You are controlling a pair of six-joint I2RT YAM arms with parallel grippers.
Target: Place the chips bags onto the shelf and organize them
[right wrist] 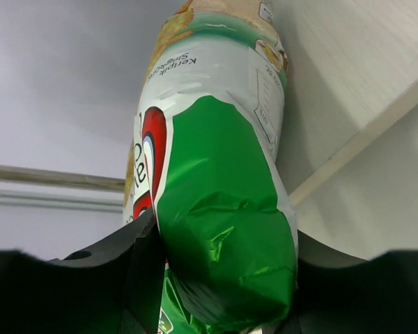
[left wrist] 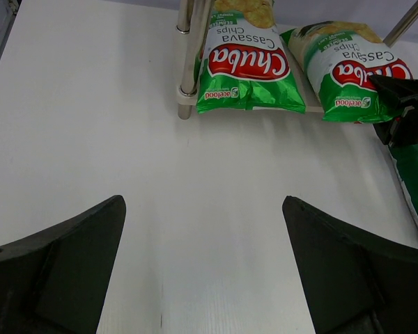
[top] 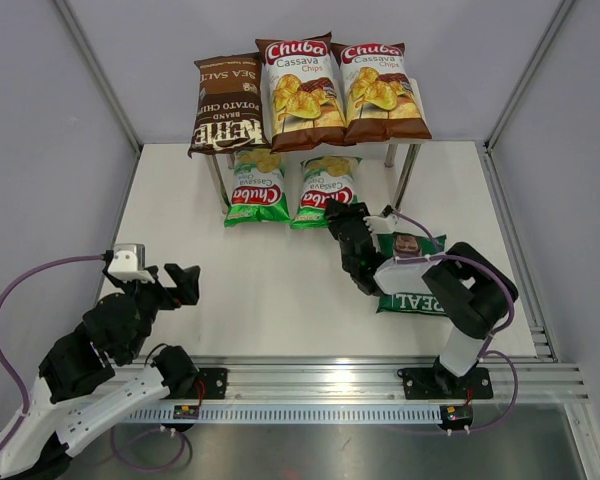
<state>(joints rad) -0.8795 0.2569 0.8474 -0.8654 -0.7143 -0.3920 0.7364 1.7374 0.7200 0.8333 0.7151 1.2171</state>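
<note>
- The shelf (top: 404,176) stands at the far side of the white bench (top: 250,290).
- Its upper tier holds the dark brown Kettle bag (top: 223,105), the middle Cassava bag (top: 300,92) and the right Cassava bag (top: 382,92) side by side.
- On the lower tier lie the left light green bag (top: 258,190) and the right light green bag (top: 325,188).
- The right gripper (top: 342,216) pinches the near end of the right light green bag.
- The dark green REAL bag (top: 412,280) lies flat on the bench under the right arm.
- The left gripper (top: 175,285) hangs spread wide over bare bench, holding nothing.

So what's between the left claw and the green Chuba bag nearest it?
Nothing: only bare white table lies between the left gripper and that green Chuba bag, as the left wrist view shows.
</note>
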